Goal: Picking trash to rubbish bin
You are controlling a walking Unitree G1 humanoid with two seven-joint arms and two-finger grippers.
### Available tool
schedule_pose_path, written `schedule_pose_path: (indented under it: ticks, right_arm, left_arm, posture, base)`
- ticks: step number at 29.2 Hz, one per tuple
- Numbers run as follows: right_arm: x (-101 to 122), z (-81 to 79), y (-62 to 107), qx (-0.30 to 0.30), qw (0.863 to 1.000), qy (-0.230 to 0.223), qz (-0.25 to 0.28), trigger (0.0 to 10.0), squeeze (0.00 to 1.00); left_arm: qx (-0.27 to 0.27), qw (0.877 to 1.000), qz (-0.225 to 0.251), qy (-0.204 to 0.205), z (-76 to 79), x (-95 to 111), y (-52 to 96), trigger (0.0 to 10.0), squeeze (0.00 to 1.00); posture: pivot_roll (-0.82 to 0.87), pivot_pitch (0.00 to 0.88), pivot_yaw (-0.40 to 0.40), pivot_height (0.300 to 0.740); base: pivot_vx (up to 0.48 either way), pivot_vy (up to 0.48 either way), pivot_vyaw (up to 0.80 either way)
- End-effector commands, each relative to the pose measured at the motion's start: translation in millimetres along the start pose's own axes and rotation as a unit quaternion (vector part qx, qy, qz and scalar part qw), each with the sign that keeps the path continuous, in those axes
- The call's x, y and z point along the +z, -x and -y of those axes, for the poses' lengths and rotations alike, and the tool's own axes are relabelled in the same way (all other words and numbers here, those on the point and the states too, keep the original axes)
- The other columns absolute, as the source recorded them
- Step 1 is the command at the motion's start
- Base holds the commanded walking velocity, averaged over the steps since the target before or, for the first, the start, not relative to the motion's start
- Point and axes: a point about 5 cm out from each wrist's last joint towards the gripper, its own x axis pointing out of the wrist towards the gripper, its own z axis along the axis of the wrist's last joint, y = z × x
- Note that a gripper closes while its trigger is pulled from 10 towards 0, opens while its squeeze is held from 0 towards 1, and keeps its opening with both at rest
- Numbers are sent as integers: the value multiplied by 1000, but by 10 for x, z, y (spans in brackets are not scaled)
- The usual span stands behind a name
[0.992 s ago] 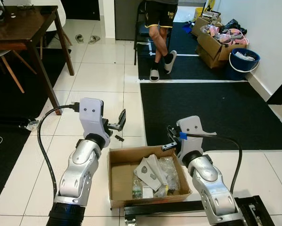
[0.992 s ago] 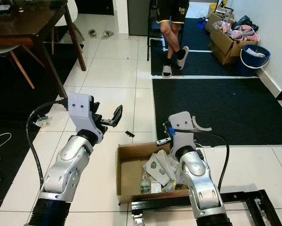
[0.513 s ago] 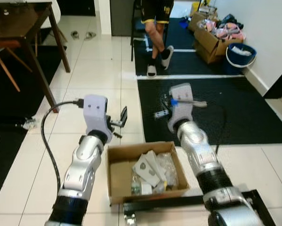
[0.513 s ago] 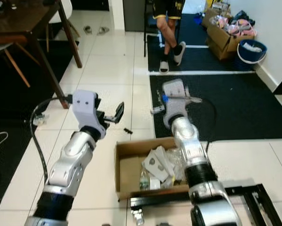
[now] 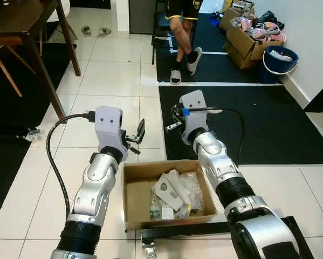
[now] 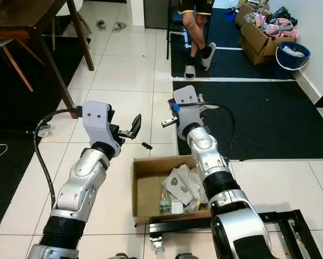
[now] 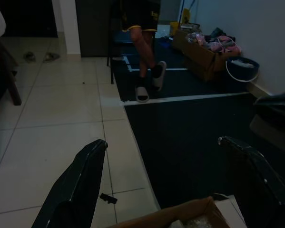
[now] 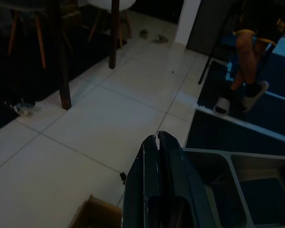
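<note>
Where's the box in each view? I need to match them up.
Left eye: box on the tile, low centre, between the arms.
Right eye: same spot, low centre.
Left wrist: its rim, closest to the camera.
Right wrist: one corner, closest to the camera.
Shared landmark: the person's white slipper at the mat's edge.

White tiled floor (image 5: 112, 81) with a black mat (image 5: 247, 118) on the right; a dark wooden table (image 5: 21, 21) far left; white wall (image 5: 312, 38) far right.
</note>
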Motion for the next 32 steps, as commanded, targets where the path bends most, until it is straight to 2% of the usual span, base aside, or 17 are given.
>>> schedule_pose_path:
  ticks: [1,11,16,17,20,21,26,32]
  right_arm:
    - [-32,19,17,-2,1000,1,-1,10000,0]
    - [-73,54,10,-4,1000,7,-6,10000,0]
    - [-82,24,10,9,1000,-17,-1,10000,0]
    - [-81,19,10,11,1000,-20,2,10000,1000]
    - [-89,27,10,3,1000,-7,-1,10000,1000]
    - [-101,31,12,0,1000,-2,-4,10000,0]
    - [-142,33,38,0,1000,-3,-8,10000,0]
    - [-344,45,203,-11,999,-18,-25,10000,0]
  left_arm:
    - [-8,1000,-5,-6,7,-34,10,10000,0]
    - [-13,1000,-5,-3,47,-55,-1,10000,0]
    - [-12,1000,-6,-4,43,-63,4,10000,0]
    - [-11,1000,-6,-4,41,-64,5,10000,0]
    - [-12,1000,-7,-4,41,-69,2,10000,0]
    - [-12,1000,-7,-4,44,-71,-3,10000,0]
    - [-13,1000,-6,-4,47,-70,-7,10000,0]
    - [-12,1000,-8,-5,46,-80,7,10000,0]
  posture:
    - [-29,202,-28,740]
    - [-35,221,-38,740]
    - [-35,221,-38,740]
    - [-34,221,-36,740]
    - [-35,219,-33,740]
    - [-35,219,-33,740]
    - [-35,219,-33,740]
    - [-30,216,-34,740]
  base:
    - [0,0,0]
    - [0,0,0]
    - [0,0,0]
    - [0,0,0]
    - [0,0,0]
    - [0,0,0]
    - [0,0,0]
    - [0,0,0]
